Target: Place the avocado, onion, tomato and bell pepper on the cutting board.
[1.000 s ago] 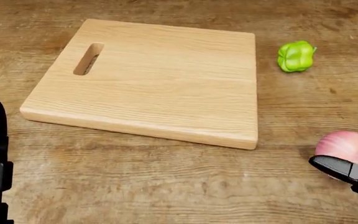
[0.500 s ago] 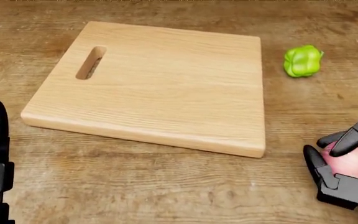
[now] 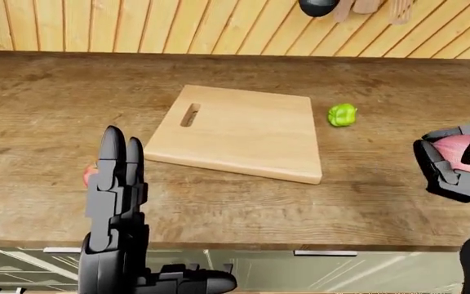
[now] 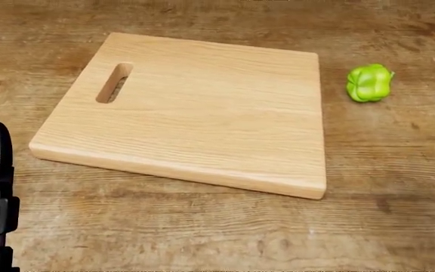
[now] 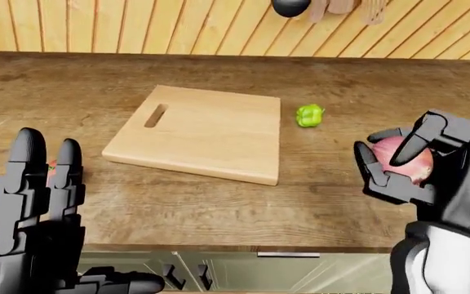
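At three o'clock off the cutting board point(image 5: 198, 131), my right hand point(image 5: 419, 168) grips the onion point(image 5: 402, 158) aloft; its round skin could slip free, left hand point(image 3: 119, 184) splayed empty.

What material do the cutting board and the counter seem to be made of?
The cutting board looks like pale wood with a smooth matte finish: fine straight grain lines run across it. The counter looks like darker, rougher wood, with a coarse wavy grain and worn patches. Both are simulator renders, so this is appearance only.
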Robot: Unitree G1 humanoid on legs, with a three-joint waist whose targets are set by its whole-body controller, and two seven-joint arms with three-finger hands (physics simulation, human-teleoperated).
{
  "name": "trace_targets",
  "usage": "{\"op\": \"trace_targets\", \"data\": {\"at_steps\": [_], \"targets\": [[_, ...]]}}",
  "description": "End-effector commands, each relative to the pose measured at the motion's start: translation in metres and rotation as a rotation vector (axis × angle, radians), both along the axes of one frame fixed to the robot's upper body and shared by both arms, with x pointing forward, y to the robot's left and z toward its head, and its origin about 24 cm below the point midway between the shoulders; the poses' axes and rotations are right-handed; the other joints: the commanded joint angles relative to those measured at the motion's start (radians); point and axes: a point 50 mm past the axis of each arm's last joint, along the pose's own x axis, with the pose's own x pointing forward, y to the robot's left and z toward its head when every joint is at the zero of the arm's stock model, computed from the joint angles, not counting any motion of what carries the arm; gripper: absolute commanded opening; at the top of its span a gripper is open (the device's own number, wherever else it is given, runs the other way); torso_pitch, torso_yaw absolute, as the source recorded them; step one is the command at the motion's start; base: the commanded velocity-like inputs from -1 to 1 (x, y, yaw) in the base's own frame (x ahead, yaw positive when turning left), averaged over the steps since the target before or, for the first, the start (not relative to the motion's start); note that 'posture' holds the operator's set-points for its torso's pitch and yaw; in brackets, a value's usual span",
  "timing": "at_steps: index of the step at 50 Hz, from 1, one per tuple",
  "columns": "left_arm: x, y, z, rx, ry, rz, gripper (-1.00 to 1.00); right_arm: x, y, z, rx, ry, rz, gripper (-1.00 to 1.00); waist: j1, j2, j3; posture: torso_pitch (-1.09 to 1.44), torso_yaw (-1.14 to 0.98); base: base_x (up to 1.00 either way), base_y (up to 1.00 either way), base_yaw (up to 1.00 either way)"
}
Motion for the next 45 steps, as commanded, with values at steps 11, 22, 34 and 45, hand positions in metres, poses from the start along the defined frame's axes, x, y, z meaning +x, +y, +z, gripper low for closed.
{"op": "trace_targets", "data": {"at_steps": [11,22,34,45], "targets": [[-0.004,-0.001,0.009,-0.004,-0.063,-0.006,1.00,0.014,-0.009,0.076,-0.146,-0.168,0.002,-0.98,0.002,-0.009,0.006,0.00,0.00,0.00,0.00,0.00],[-0.003,-0.001,0.008,-0.007,-0.060,-0.004,1.00,0.029,-0.001,0.140,-0.242,-0.233,0.002,-0.97,0.001,-0.014,0.013,0.00,0.00,0.00,0.00,0.00],[-0.003,-0.001,0.008,-0.001,-0.061,-0.003,1.00,0.055,0.007,0.184,-0.330,-0.243,0.012,-0.97,-0.001,-0.008,0.018,0.00,0.00,0.00,0.00,0.00],[-0.004,-0.001,0.008,0.001,-0.062,-0.001,1.00,0.108,0.028,0.244,-0.410,-0.205,0.072,-0.95,-0.009,0.010,0.017,0.00,0.00,0.00,0.00,0.00]]}}
